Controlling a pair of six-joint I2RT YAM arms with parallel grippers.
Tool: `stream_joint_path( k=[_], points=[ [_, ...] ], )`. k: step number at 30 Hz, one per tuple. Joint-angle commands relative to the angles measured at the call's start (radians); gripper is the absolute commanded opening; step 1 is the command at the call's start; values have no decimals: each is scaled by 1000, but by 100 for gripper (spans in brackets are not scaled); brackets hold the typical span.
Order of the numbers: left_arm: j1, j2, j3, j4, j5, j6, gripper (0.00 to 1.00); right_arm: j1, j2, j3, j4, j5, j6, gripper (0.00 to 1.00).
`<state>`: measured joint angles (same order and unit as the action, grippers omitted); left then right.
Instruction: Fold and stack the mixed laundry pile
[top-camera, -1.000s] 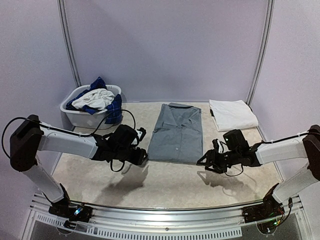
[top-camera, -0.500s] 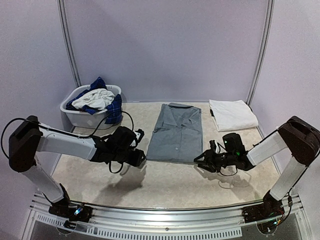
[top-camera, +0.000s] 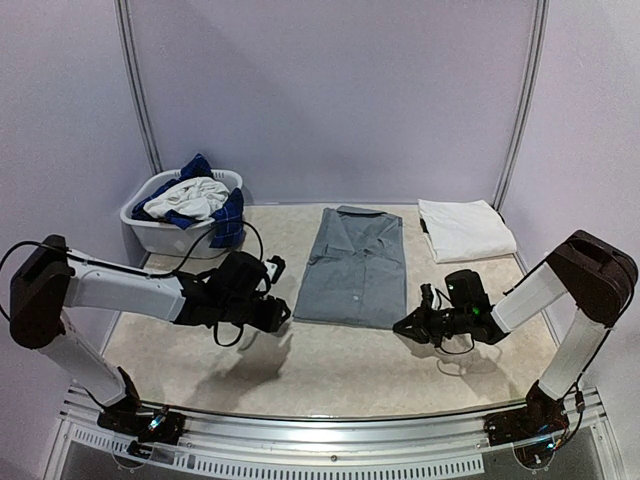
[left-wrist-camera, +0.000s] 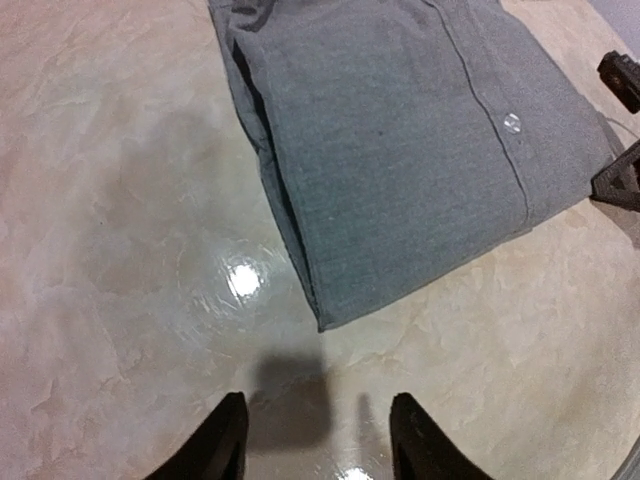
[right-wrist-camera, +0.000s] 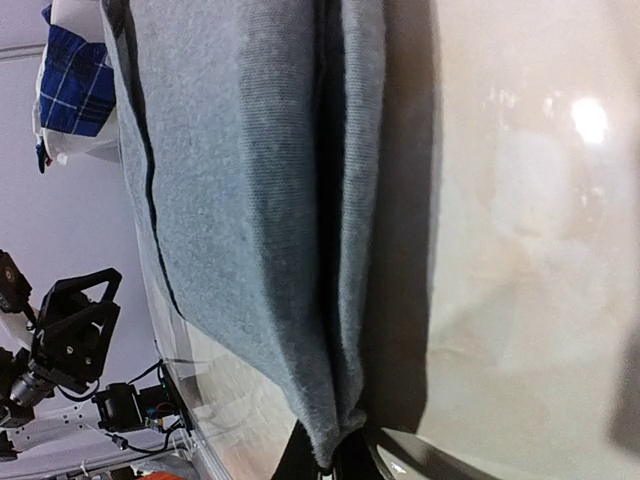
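I am in the middle of folding the grey shirt (top-camera: 352, 265), which lies flat and lengthwise on the bench (top-camera: 330, 375) with its long sides already turned in. The hem faces me.

My right fingers (top-camera: 410, 326) are pinched shut on the shirt's near right corner. The right wrist view shows that corner of cloth running into them. My left fingers (left-wrist-camera: 228, 445) stand about half apart and hold nothing. They hover over bare bench just short of the shirt's near left corner, not touching it.

As I judge it, the next move is to bring the left fingers forward and down onto that corner and close them. With both corners held I can lift the hem and carry it toward the collar. The two corners need to rise together, or the fold will skew.

To the far left of the shirt stands a white basket (top-camera: 150, 232). It holds a heap of blue plaid and white pieces (top-camera: 195, 197), and one plaid piece hangs over the rim on the shirt's side. To the far right of the shirt a folded white piece (top-camera: 465, 228) lies on the bench. I take that spot as where the stack begins.
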<state>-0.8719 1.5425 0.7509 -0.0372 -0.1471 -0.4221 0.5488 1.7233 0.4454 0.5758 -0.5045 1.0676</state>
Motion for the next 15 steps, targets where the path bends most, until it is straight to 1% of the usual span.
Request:
stream_joint_path(
  k=[1,3,4,6,8,10,12,15],
  points=[
    [-20,-16,-43,74,50,4,62,-4,-7,-1,-72,-12,-27,2],
    [-21,-17,-65,106,63,-8,71,-4,-40,7,-118,-23,-36,2],
    [-21,-15,-72,119,68,-14,73,-2,-73,15,-146,-25,-42,2],
    [-21,-4,-79,150,83,-41,74,8,-129,48,-243,-12,-61,2],
    [-21,15,-72,188,116,-77,73,21,-193,93,-352,21,-100,2],
    [-20,46,-48,200,135,-125,69,27,-231,121,-412,40,-134,2],
    [-18,89,-28,228,182,-179,65,27,-243,127,-427,38,-152,2],
    [-13,138,-22,276,222,-258,63,28,-223,113,-395,20,-155,2]
  ],
)
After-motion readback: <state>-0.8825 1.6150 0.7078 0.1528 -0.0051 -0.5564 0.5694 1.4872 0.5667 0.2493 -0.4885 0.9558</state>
